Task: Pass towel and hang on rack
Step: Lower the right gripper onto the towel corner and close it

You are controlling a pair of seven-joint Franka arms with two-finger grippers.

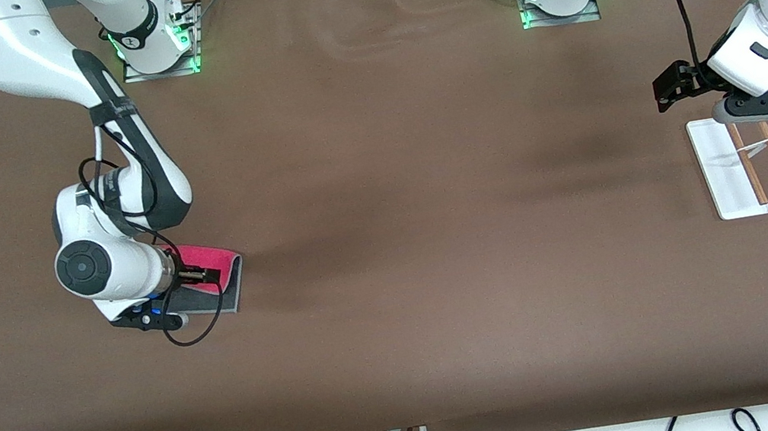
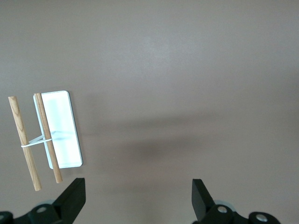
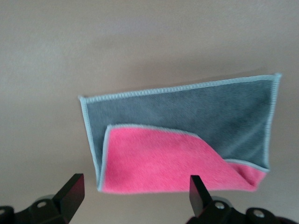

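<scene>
Towel (image 1: 212, 273) is lying flat on the table at the right arm's end, well apart from the rack (image 1: 727, 169), which is sitting at the left arm's end. It's folded over itself, pink flap on top of the grey side, pale stitched edge showing all round.

Right gripper (image 3: 133, 189) is hovering right over the towel with its jaws spread wide, holding nothing and not touching the cloth as far as I can tell. Looks to me like the pickup is the step in hand. If I were doing it, I'd be aiming at the folded pink edge so both layers get pinched together, coming straight down and squeezing only once the fingertips are pressing into the fabric. Grabbing a single grey corner probably means it's unfolding and dangling awkwardly for the handover.

Left gripper (image 2: 138, 193) is waiting above the table just beside the rack, jaws also wide apart, empty. The rack's two wooden rods (image 2: 35, 140) are sitting over its white base, nothing hung on them yet.
</scene>
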